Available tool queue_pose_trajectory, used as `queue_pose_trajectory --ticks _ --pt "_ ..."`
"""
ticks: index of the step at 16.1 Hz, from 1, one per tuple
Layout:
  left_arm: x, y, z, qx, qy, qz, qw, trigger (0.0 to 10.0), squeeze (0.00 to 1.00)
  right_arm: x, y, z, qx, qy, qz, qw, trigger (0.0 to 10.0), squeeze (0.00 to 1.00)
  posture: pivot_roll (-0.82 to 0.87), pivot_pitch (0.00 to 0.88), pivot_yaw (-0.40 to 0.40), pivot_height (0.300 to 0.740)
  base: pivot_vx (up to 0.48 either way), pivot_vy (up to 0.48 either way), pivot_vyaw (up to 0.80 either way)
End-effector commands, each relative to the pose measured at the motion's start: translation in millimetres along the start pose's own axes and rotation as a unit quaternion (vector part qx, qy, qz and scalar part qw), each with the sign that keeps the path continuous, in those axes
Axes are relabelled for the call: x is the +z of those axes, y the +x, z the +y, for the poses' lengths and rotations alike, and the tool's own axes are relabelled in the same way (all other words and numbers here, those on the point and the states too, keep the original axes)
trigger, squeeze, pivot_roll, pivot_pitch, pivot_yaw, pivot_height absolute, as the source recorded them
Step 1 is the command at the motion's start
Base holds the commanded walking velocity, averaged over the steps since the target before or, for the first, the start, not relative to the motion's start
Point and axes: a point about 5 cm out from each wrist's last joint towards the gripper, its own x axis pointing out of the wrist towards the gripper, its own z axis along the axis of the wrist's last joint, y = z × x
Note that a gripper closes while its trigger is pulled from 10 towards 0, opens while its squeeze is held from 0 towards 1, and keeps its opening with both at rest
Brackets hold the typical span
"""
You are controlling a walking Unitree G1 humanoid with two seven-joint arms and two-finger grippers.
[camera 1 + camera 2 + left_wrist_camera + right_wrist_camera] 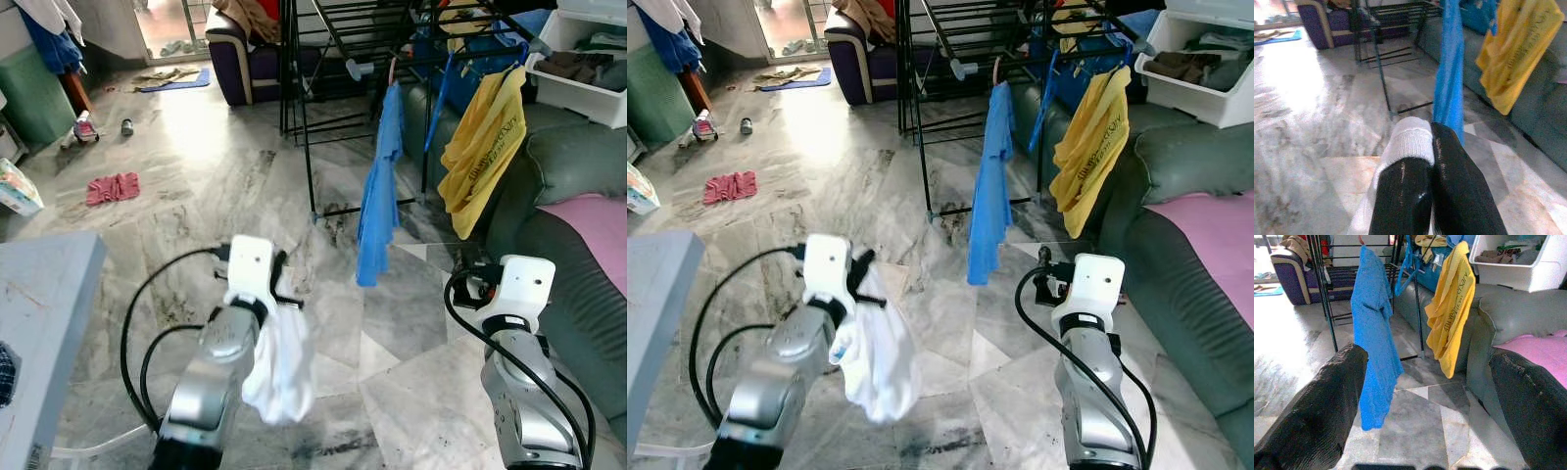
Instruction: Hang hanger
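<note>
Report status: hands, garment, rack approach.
Left hand shut on white garment. Right hand open, empty, facing the blue shirt and yellow shirt on the black drying rack. Floor ahead open.

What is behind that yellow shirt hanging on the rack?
Behind the yellow shirt stands a grey-green sofa, with a blue bundle above on the black rack. The sofa part directly behind the shirt is covered.

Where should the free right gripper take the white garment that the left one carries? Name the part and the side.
Take the white garment by its hanging lower bulk, coming from the robot's right. The left gripper is shut on the cloth's upper end, so that part is taken; the rest droops free toward the middle. The right gripper is open and probably nearest that side.
</note>
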Motion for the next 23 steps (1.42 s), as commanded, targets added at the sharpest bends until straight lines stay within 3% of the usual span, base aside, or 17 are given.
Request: queue_pose_trajectory --ticks 1,6,13,15,16,17,23 --pt "4 3.1 6.2 0.029 0.006 0.000 1.000 10.0 0.00 2 2.6 1.3 -0.002 -0.002 -0.003 1.000 10.0 0.00 -0.01 0.054 0.025 0.740 0.000 0.000 0.00" --pt "4 9.2 11.6 0.082 0.015 0.010 0.996 10.0 0.00 1 3.3 5.2 0.003 0.000 -0.001 1.000 10.0 0.00 0.00 0.041 0.026 0.740 0.000 0.000 0.00" --pt "8 13.5 5.5 0.085 -0.011 0.011 0.996 10.0 0.00 -6 3.7 9.9 0.015 0.015 0.016 1.000 10.0 0.00 0.00 0.041 0.031 0.740 0.000 0.000 0.00" --pt "12 14.8 -2.3 0.037 -0.015 -0.003 0.999 10.0 0.00 -6 4.0 9.4 0.008 0.016 0.013 1.000 10.0 0.00 0.00 0.043 0.032 0.740 0.000 0.000 0.00" --pt "14 9.3 -10.5 -0.035 -0.021 -0.027 0.999 10.0 0.00 -5 3.5 8.7 0.003 0.013 0.009 1.000 10.0 0.00 0.00 0.044 0.034 0.740 0.000 0.000 0.00" --pt "14 5.5 -12.2 -0.069 -0.025 -0.033 0.997 10.0 0.00 -4 2.9 8.1 0.000 0.014 0.009 1.000 10.0 0.00 0.00 0.049 0.036 0.740 0.000 0.000 0.00" --pt "3 -2.8 -3.3 -0.114 -0.055 -0.021 0.992 10.0 0.00 -5 1.6 6.5 -0.001 0.013 0.009 1.000 10.0 0.00 -0.01 0.053 0.036 0.740 0.000 0.000 -0.69"
